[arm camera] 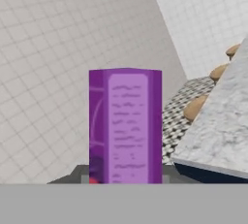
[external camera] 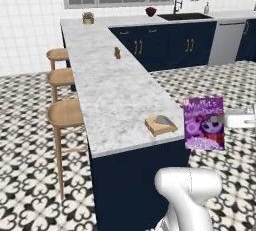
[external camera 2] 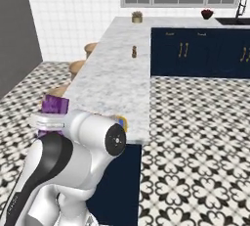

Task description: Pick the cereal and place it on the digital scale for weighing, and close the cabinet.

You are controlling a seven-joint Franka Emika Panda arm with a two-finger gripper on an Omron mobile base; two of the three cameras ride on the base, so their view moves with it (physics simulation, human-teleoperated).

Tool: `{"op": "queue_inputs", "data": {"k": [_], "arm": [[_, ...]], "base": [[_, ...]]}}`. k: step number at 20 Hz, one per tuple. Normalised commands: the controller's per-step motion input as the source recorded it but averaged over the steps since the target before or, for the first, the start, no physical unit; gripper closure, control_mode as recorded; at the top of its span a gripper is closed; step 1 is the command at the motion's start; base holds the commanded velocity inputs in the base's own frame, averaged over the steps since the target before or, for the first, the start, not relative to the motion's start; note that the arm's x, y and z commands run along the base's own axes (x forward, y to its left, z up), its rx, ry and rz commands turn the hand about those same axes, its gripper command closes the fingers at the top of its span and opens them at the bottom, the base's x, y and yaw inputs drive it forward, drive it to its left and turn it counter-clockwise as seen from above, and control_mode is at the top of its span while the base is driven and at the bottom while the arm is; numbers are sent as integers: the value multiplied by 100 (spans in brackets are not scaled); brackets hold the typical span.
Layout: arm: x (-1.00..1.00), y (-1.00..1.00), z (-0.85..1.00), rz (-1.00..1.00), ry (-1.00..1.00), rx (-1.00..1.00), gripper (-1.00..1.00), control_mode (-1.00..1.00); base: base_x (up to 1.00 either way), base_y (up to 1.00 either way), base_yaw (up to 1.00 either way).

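End effector (external camera: 226,120) gripping cereal (external camera: 203,123), beside counter (external camera: 115,90)

We see the cereal (external camera 2: 54,105) at left centre of the right base view only as a purple top; the arm covers the rest. The digital scale (external camera 2: 122,121) shows there as a sliver behind the arm's joint. In the hand view, the cereal's (arm camera: 125,126) base is cut off.
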Motion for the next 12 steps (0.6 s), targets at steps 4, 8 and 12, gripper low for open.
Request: {"op": "queue_inputs", "data": {"k": [4,8,12], "arm": [[0,0,0,0,0,0,100,100],[0,0,0,0,0,0,100,100],[19,-6,0,6,2,1,100,-100]], "base": [[27,-26,21],[20,-22,22],[14,-12,10]]}}
